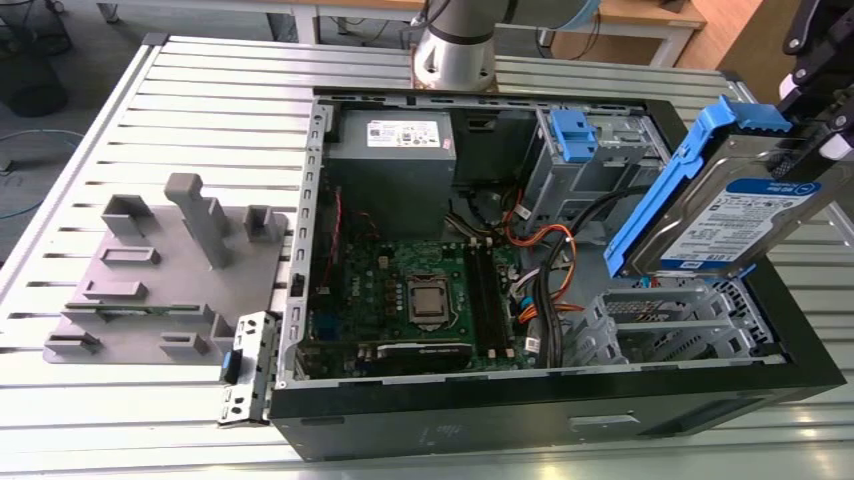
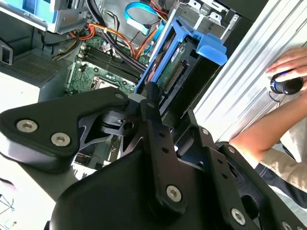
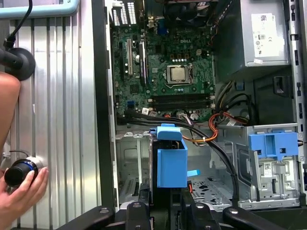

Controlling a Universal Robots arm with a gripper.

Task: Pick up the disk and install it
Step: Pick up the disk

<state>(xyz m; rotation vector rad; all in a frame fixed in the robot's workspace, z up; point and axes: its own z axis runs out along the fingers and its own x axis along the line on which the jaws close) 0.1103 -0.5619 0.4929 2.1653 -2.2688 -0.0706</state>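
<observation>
Presently recorded on the slatted aluminium tabletop (image 1: 200, 100): an open black metal computer case (image 1: 534, 425), stopping short of the tabletop's edge at the exterior view's right.

Held above the case's near corner on that side: the disk (image 1: 727, 215), a flat silver metal hard drive with a white-and-blue label and a blue plastic carrier frame. Clear of the tabletop and steeply tilted, with the upper end toward the tabletop's edge at the exterior view's right. Lower end just over the grey perforated metal drive cage (image 1: 667, 320); contact with the cage not determinable.

Clamped at that upper end by the black gripper (image 1: 807, 135), jaws pinching the disk from both sides. Confirmed in the second wrist view: black fingers (image 2: 152, 108) pressed against the carrier frame's flanks.

Inside the case:
- A green motherboard (image 1: 400, 290) on the floor.
- A big grey metal box with a white sticker (image 1: 394, 150) at the far wall.
- A small all-blue plastic latch piece (image 1: 571, 135) on the upper bay, well apart from the disk.
- Orange and black cables (image 1: 534, 245) between motherboard and cage.

Near the tabletop's edge at the exterior view's left: a grey moulded fixture plate with upright pegs (image 1: 147, 270), beside the case.

Noted in the first wrist view, on the tabletop just outside the case wall: a person's hand (image 3: 21, 194) resting on a black knob with a blue ring (image 3: 18, 173).
</observation>
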